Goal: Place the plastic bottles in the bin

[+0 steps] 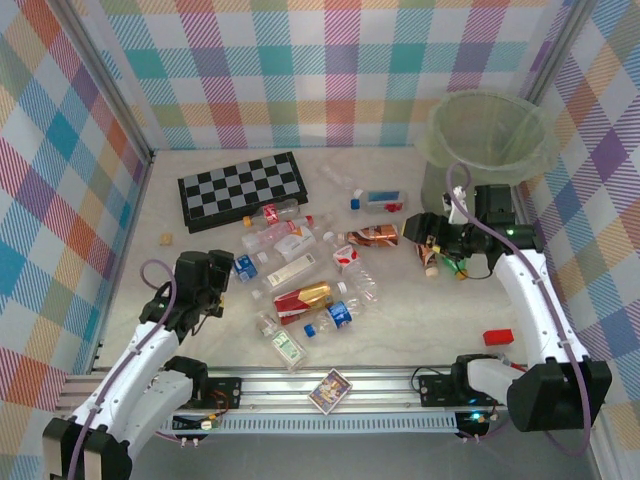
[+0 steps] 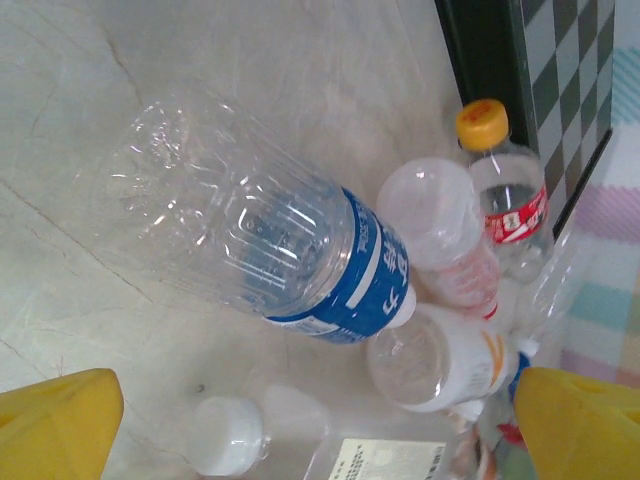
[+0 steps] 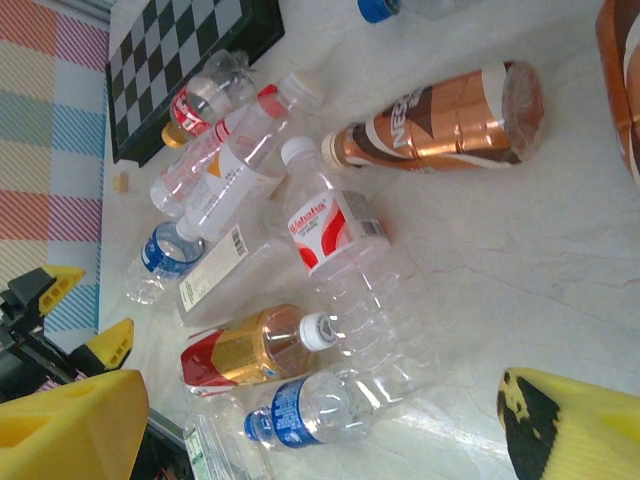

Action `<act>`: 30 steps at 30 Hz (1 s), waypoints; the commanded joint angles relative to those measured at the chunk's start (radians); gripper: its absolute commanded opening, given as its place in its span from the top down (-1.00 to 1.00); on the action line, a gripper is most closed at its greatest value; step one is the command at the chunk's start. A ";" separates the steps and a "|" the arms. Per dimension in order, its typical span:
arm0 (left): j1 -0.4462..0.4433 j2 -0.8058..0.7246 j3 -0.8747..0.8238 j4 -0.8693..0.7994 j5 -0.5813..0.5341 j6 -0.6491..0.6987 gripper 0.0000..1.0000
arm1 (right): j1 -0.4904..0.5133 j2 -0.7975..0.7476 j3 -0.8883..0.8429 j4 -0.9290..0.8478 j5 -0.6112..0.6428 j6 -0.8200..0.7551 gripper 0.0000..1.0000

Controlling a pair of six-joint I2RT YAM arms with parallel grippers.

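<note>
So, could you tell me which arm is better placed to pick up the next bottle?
Left, probably: the left gripper, open, has the clear blue-labelled bottle lying close ahead between its fingers. The right gripper, also open, is beside the bin, with the bottles farther off.

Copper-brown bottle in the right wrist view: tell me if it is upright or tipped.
Tipped. The copper-brown bottle lies lengthwise on the table, its whole side resting flat.

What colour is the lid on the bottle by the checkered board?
Orange-yellow; the cap shows best in the left wrist view.
</note>
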 commanded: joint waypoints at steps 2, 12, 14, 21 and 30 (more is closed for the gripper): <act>-0.008 0.077 -0.037 0.039 -0.053 -0.268 -0.93 | 0.007 0.071 0.126 -0.078 -0.006 -0.019 -0.81; -0.012 0.387 0.029 0.216 -0.052 -0.307 -0.81 | 0.007 0.208 0.275 -0.153 -0.012 -0.051 -0.81; -0.011 0.436 0.026 0.254 -0.054 -0.328 -0.63 | 0.009 0.236 0.308 -0.171 -0.016 -0.052 -0.81; -0.011 0.471 0.115 0.135 -0.108 -0.300 -0.12 | 0.052 0.288 0.367 -0.173 -0.026 -0.027 -0.81; -0.007 0.402 0.289 0.004 -0.092 -0.155 0.00 | 0.289 0.349 0.324 0.155 -0.194 0.118 -0.81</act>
